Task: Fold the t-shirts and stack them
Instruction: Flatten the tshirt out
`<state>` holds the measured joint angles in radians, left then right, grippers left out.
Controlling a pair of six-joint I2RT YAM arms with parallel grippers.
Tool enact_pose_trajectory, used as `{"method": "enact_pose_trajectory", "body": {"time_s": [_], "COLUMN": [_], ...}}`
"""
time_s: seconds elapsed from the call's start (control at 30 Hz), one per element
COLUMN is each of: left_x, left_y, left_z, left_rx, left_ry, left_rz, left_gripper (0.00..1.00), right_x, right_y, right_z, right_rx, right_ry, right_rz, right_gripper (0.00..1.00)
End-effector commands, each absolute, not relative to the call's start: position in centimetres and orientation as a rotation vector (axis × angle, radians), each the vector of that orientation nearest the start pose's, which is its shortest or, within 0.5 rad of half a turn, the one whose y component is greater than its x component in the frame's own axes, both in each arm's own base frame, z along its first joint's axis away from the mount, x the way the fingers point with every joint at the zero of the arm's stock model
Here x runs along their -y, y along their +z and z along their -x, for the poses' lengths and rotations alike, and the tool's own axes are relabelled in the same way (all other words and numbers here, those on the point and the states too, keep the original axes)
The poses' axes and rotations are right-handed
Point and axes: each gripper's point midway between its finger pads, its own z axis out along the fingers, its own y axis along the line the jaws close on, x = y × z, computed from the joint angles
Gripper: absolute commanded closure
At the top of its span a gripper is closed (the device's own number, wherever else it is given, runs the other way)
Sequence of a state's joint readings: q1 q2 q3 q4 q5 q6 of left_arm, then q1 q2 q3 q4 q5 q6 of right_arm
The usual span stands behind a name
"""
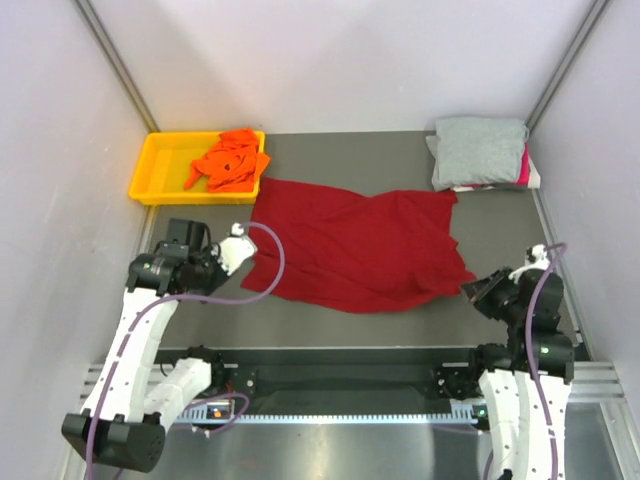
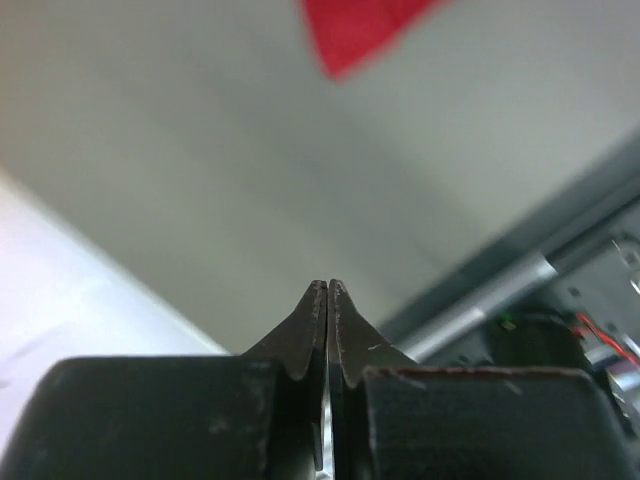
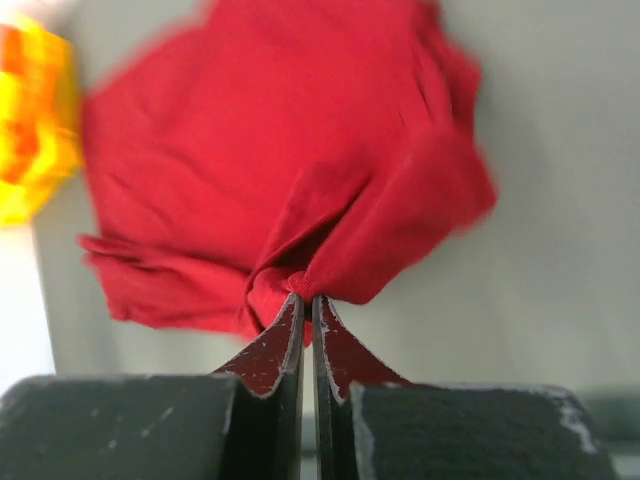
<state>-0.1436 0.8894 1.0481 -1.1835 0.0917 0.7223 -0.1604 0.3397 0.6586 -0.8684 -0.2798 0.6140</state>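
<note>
The dark red t-shirt [image 1: 350, 245] lies spread and rumpled in the middle of the table. My right gripper [image 1: 468, 290] is at its near right corner and is shut on a bunched fold of the red cloth [image 3: 280, 150], which the fingertips [image 3: 305, 298] pinch. My left gripper [image 1: 243, 260] is shut and empty beside the shirt's left edge. In the left wrist view its tips [image 2: 328, 285] are over bare table, with a red corner [image 2: 355, 30] far off. The orange t-shirt [image 1: 228, 160] lies crumpled in the yellow tray. The folded light grey t-shirt [image 1: 480, 148] lies on the pink one [image 1: 523, 165] at the back right.
The yellow plastic tray [image 1: 150, 170] stands at the back left. White walls close the table on the left, right and back. A metal rail [image 1: 340, 385] runs along the near edge between the arm bases.
</note>
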Motion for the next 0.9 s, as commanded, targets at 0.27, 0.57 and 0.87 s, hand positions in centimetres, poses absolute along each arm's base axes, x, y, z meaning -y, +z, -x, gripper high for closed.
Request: {"method": "enact_pose_trajectory", "body": {"time_s": [0.27, 0.57, 0.87], "left_x": [5.9, 6.2, 7.1], "left_y": [14.2, 7.5, 4.8], "left_z": [-19.6, -22.7, -24.6], "left_rx": [-2.257, -2.168, -2.120], "left_ry": [-0.200, -0.087, -0.003], "left_rz": [-1.220, -1.432, -1.503], "left_gripper": [0.73, 0.41, 0.35], "right_x": [-4.2, -0.4, -2.7], "right_y": [10.3, 15.1, 16.8], "right_z": [-14.9, -16.6, -20.1], "right_rx": [-2.156, -1.834, -2.205], "right_ry": [0.542, 0.423, 0.409], "right_rz": [-0.909, -1.039, -0.649], "right_gripper": [0.92, 0.39, 0.43]}}
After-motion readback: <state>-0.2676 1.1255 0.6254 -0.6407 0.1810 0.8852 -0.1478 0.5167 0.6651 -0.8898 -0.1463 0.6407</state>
